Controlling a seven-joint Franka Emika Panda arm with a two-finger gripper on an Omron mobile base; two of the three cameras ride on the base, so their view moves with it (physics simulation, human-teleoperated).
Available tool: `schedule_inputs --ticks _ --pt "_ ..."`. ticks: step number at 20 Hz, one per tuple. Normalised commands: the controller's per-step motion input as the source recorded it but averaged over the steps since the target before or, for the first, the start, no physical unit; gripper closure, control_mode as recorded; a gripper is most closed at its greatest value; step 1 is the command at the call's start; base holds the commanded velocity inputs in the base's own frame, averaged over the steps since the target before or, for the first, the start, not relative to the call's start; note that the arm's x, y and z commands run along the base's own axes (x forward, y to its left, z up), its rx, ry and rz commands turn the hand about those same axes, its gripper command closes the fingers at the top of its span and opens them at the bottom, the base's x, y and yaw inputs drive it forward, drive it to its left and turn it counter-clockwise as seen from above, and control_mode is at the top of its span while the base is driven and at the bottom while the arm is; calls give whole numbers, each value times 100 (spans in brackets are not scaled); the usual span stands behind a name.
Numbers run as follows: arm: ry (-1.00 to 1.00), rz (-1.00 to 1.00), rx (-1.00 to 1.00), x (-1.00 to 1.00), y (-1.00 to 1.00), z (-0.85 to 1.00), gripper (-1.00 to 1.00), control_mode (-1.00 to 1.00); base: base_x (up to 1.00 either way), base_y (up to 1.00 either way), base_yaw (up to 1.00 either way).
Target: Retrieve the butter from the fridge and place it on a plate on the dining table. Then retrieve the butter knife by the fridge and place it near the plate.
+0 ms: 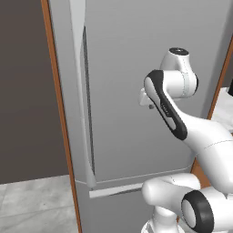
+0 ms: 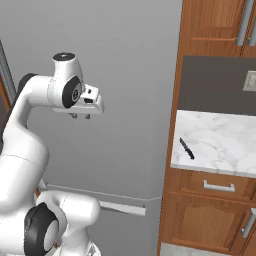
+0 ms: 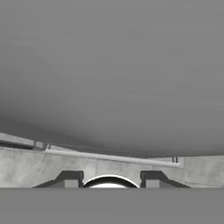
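The white arm with dark joints reaches up in front of the tall grey double-door fridge (image 1: pixel 123 68), whose doors are both closed, so the butter is not to be seen. In the left base view a long vertical handle (image 1: pixel 84 98) runs down the door just left of the arm, and a pale horizontal bar (image 1: pixel 116 190) lies along the lower edge of the upper doors.

The two-finger gripper (image 2: pixel 80 116) hangs close before the bare grey door face, pointing downward, well to the right of the vertical handle. Its two short dark fingertips (image 2: pixel 73 115) stand apart with a gap between them, and nothing lies in that gap (the claw is released, empty). In the hand view the same two tips (image 3: pixel 68 179) rise at the bottom with only the grey door panel and the pale bar above the floor beyond them.

To the right of the fridge, in the right base view, a white marble counter (image 2: pixel 220 140) sits on brown wooden cabinets (image 2: pixel 210 215). The small slim all-dark butter knife (image 2: pixel 186 148) lies flat on that counter near its left edge, just beside the fridge's wooden side panel, well apart from the gripper.
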Motion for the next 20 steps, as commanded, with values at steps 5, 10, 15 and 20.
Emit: schedule_inputs --ticks 5,10,15,20 --pt "0 0 0 0 0 0 -100 100 0 0 0" --pt "0 0 0 0 0 0 -100 100 -4 0 0" --pt "0 0 0 0 0 0 -100 100 -27 4 -3" --pt "0 0 0 0 0 0 -100 100 -29 14 -4"
